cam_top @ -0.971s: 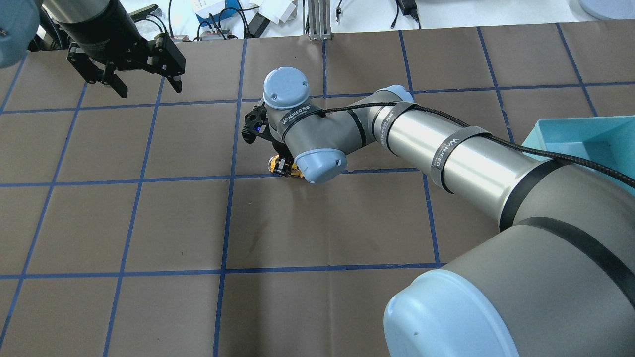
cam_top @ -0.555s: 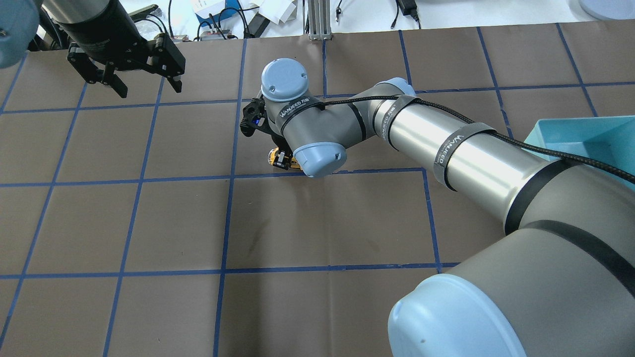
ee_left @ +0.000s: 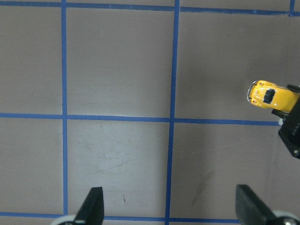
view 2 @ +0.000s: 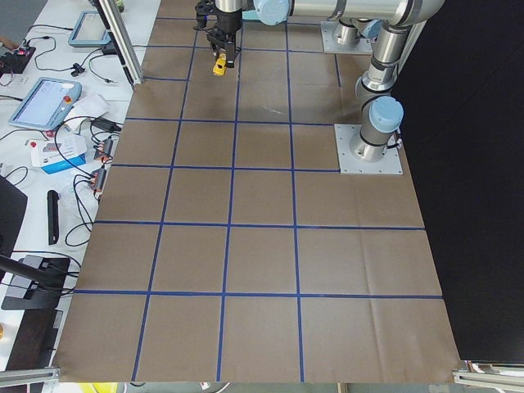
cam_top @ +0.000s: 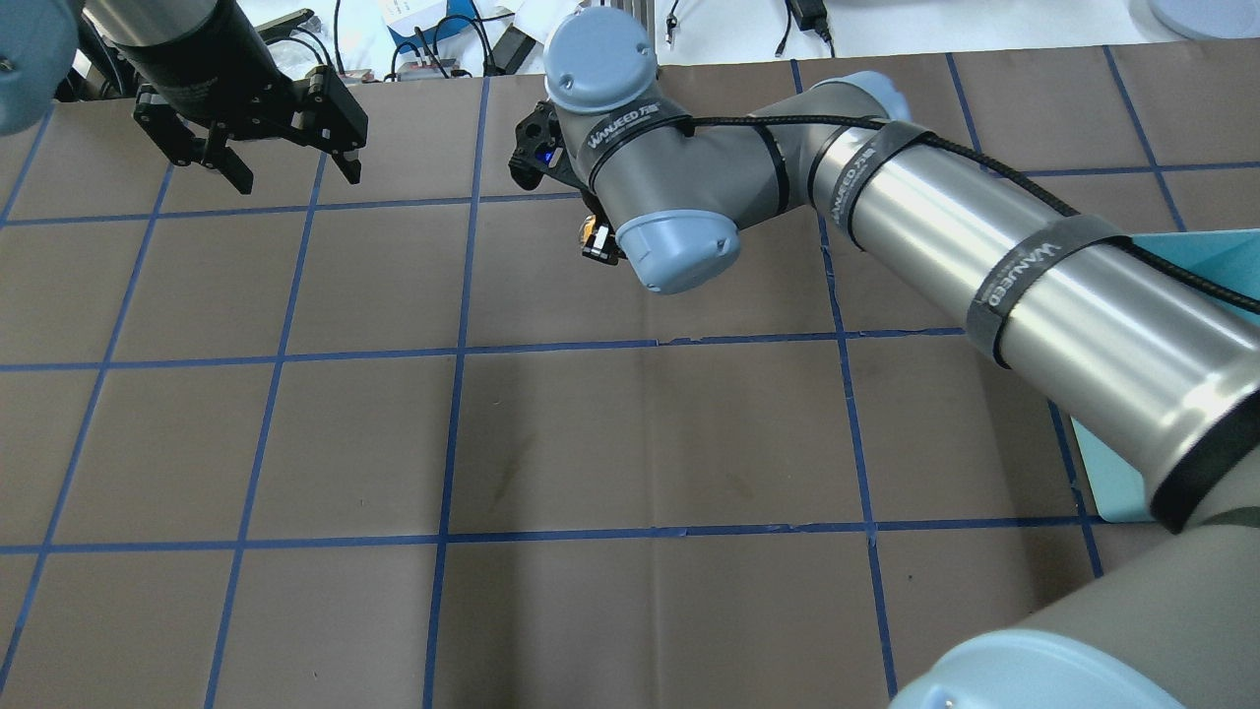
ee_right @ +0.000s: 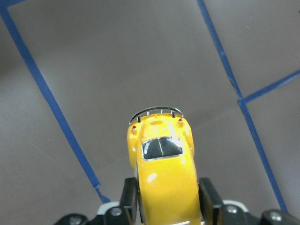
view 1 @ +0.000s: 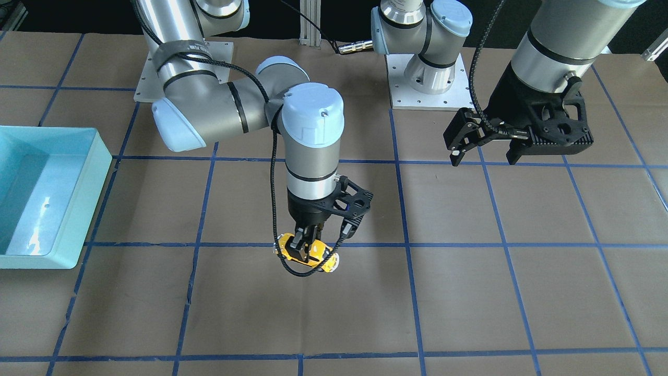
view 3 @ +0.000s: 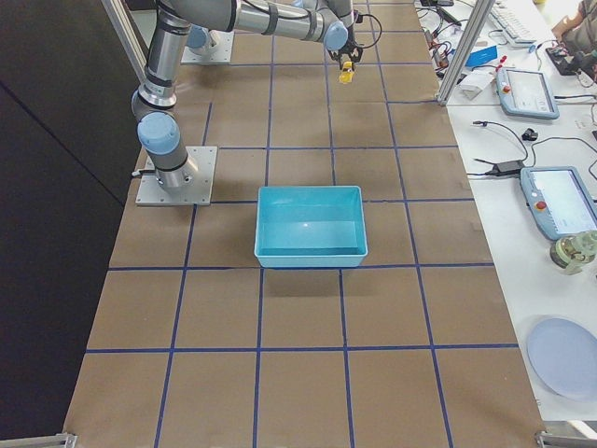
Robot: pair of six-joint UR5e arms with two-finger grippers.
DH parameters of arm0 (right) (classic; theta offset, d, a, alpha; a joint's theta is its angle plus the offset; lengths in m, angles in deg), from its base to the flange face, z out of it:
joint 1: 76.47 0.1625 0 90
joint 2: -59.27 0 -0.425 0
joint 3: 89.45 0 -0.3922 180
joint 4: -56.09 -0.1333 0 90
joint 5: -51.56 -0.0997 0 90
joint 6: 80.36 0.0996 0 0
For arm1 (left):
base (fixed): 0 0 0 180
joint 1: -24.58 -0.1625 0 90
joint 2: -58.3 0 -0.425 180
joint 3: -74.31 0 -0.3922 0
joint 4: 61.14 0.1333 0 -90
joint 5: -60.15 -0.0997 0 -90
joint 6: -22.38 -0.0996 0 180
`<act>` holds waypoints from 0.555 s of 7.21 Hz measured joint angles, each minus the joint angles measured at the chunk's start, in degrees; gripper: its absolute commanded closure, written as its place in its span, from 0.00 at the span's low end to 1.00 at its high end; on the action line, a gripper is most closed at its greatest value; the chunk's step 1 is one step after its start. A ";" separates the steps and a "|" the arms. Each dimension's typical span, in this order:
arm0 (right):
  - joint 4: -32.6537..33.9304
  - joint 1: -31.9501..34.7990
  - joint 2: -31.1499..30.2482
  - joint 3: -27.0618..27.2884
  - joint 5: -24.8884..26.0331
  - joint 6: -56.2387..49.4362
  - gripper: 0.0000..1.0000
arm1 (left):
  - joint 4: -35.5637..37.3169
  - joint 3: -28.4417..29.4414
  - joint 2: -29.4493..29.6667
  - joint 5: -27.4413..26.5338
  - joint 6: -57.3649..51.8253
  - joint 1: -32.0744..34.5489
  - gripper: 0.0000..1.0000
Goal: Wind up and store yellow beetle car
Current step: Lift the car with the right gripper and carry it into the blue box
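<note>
Yellow beetle car [view 1: 305, 252]: was gripped by right hand [view 1: 307, 243], raised off table [view 1: 469, 292] since a second before, when it sat low. Left hand [view 1: 485, 151]: spread wide, holding nothing, unmoved

We see the right arm [view 3: 270, 21] rise from its base plate [view 3: 177, 191] and stretch across the table's [view 3: 298, 373] far end. A yellow car [view 3: 346, 77] hangs at its gripper [view 3: 346, 62]; the jaws are too small to read. A blue bin [view 3: 312, 260] sits mid-table, well apart from the car. Two pendants [view 3: 529, 91] lie on the side bench [view 3: 504, 215].
</note>
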 measured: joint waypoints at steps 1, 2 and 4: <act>-2.30 -2.95 -2.69 0.29 0.36 0.05 0.72 | 0.00 0.00 0.00 0.00 0.00 0.00 0.00; -4.80 -6.37 -4.99 0.50 0.51 0.11 0.72 | 0.00 0.00 0.00 0.00 -0.03 0.00 0.00; -10.19 -13.50 -8.21 0.68 0.68 1.85 0.73 | 0.00 0.00 0.02 0.00 -0.05 0.00 0.00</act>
